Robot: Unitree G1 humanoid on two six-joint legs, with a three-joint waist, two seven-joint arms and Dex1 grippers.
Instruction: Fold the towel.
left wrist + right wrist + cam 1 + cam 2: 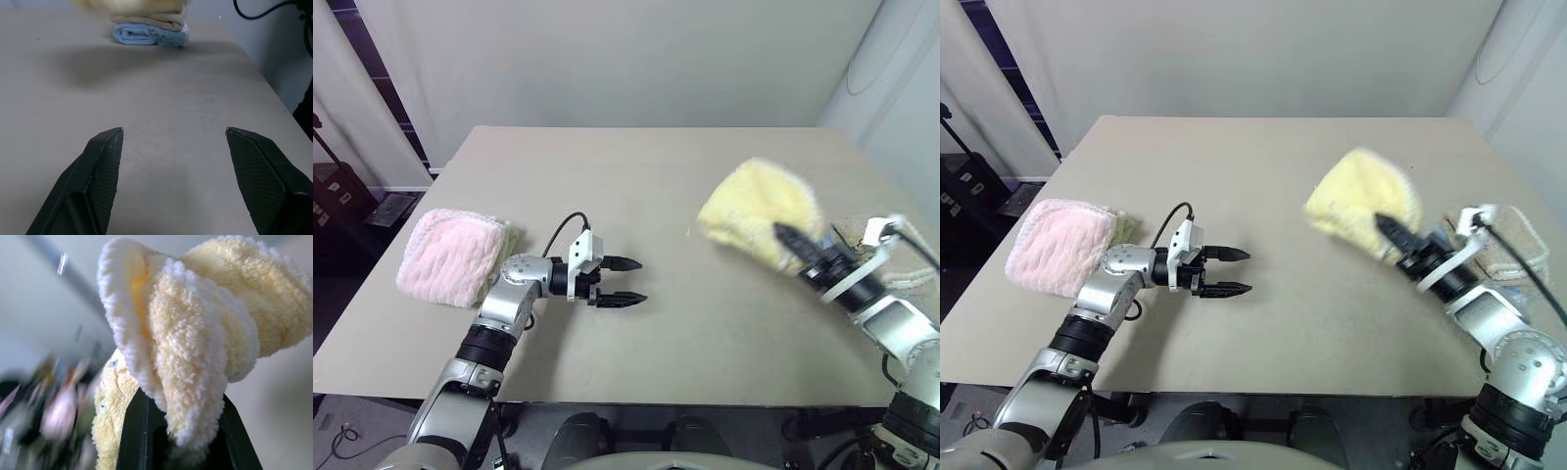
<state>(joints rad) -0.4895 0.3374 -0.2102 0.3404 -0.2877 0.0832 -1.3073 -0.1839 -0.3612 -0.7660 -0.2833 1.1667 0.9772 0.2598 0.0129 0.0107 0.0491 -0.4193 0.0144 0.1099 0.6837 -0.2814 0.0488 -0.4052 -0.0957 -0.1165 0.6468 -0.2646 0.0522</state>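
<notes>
I have the right claw (1400,238) clamped on the towel (1359,201), holding it up off the tabletop (1273,166) over the right side. The towel hangs bunched in a loose lump rather than spread out. In the right wrist view it is pale yellow, thick and fluffy terry (195,347), gathered into rounded folds with a whiter edge running along one fold, and the claw's two black fingers (134,435) close in on it from either side. I cannot make out a logo on it from here.

My left claw (628,282) sits low over the tabletop near the middle, pointing toward the right, with its fingers (100,171) well apart and nothing between them.

On the left side of the tabletop lies a folded fluffy pink towel (448,255), with a bit of pale green cloth (512,238) showing at its right edge. At the right edge, just behind my right arm, there is a small stack of folded cloths: a beige one (151,19) lying on a light blue one (149,36).
</notes>
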